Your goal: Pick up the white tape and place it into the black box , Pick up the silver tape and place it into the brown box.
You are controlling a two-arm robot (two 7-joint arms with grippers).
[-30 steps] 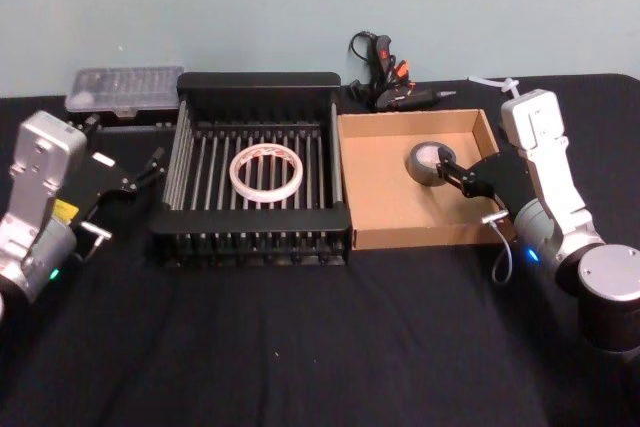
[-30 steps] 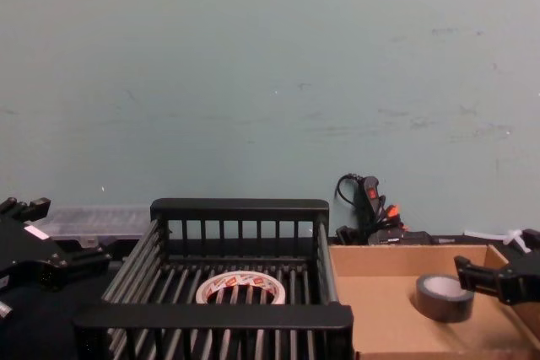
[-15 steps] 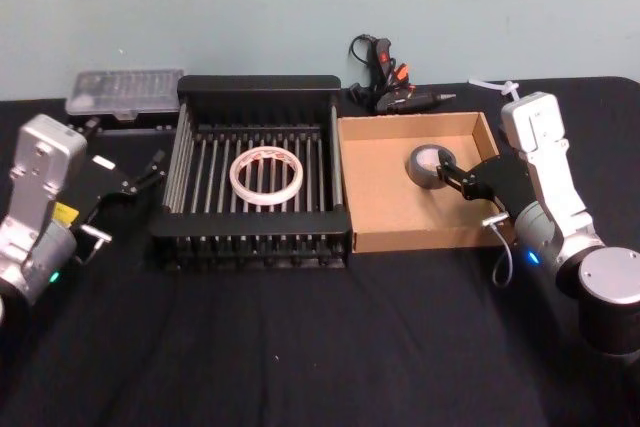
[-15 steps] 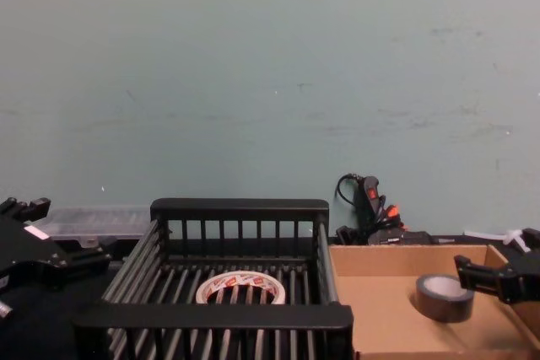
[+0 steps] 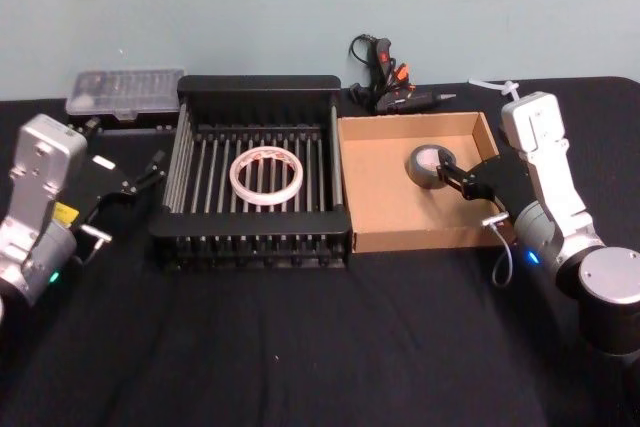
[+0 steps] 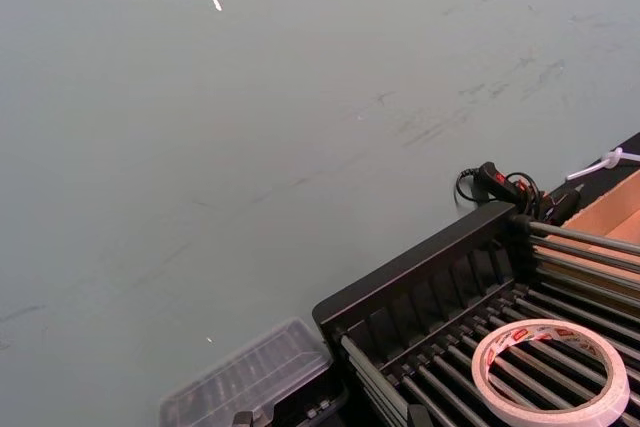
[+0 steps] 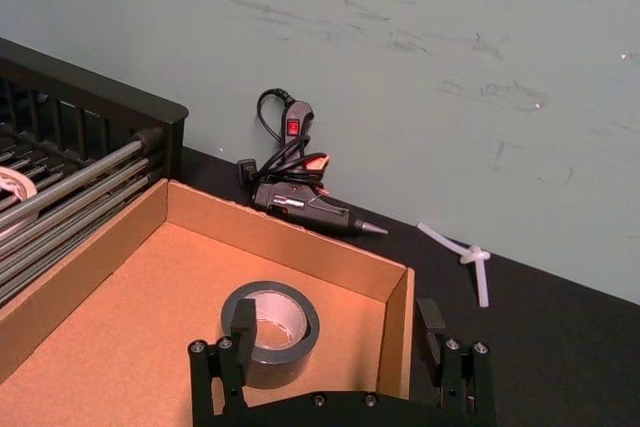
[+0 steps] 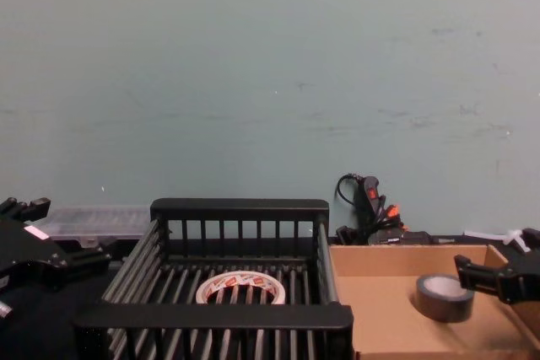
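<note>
The black box (image 5: 258, 92) holds the white tape (image 5: 266, 175) flat on its slatted floor. Beside it, the brown box (image 5: 385, 232) holds the silver tape (image 5: 428, 163). The right gripper (image 7: 338, 332) hangs spread apart just beside that roll. The left gripper (image 5: 140, 175), also spread, waits left of the black box.

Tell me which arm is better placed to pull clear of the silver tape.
Right. The right gripper is open beside the silver tape lying in the brown box; the left gripper sits outside the black box.
</note>
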